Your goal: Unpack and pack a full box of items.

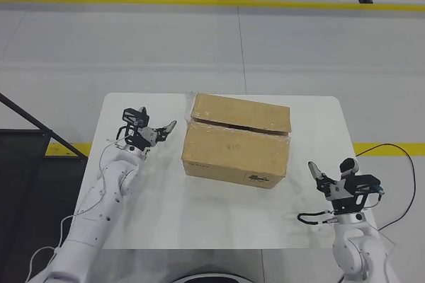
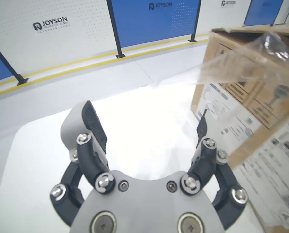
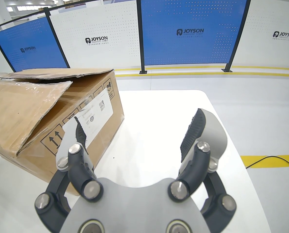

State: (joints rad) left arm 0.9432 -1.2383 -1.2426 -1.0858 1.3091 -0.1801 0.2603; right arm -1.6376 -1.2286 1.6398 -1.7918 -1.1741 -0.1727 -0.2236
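Top view: brown cardboard box (image 1: 237, 141) sits mid white table (image 1: 198, 212), nearer the far edge. Flaps folded over, dark slit between them, contents hidden. Right wrist view adds detail: one flap sags inward, white labels on the end face. Left wrist view shows clear tape hanging off the top edge. Left gripper (image 1: 158, 122) is just beside the box's left end, right gripper (image 1: 331, 167) near its right end. Fingers spread on both, holding nothing. The widest strip of table runs between box and near edge.
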